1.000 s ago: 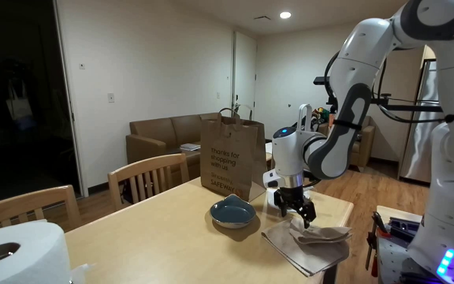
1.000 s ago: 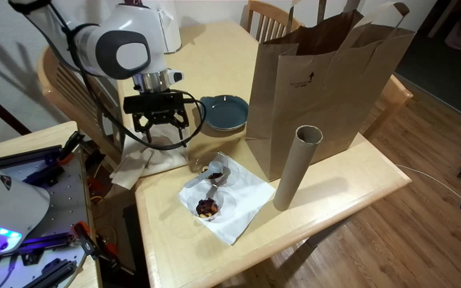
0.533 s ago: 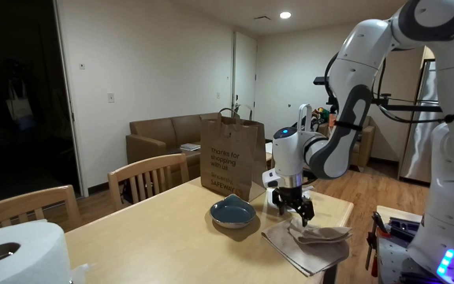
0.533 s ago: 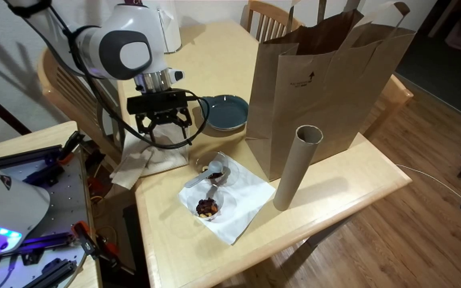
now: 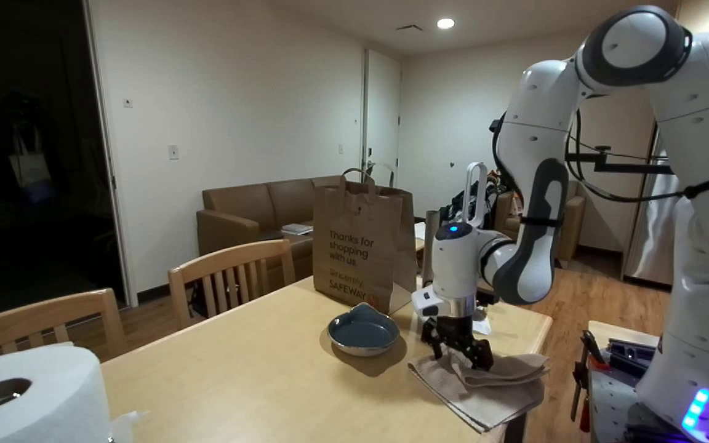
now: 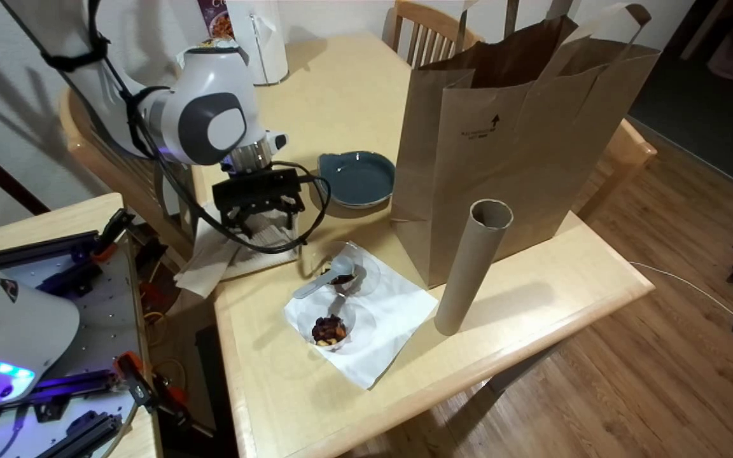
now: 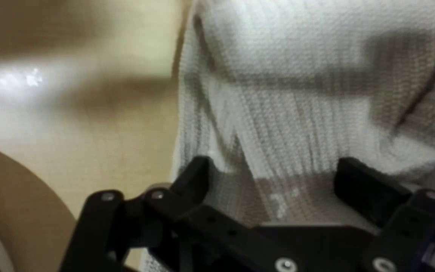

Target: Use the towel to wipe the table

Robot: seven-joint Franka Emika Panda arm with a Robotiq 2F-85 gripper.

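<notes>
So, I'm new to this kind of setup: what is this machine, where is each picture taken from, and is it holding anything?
It's a jointed white arm with a black, two-fingered hand at its end. Two cameras watch from out in the room, at different places; the third sits on the wrist and looks down past the hand. On the table are a blue dish, a standing paper bag, an upright cardboard tube, a paper roll, and a white sheet bearing small cups of food. The towel lies rumpled, partly over the table's edge. Nothing looks gripped: the fingers are spread, with folds of the towel between them. Whether they touch it, I can't tell for sure.
</notes>
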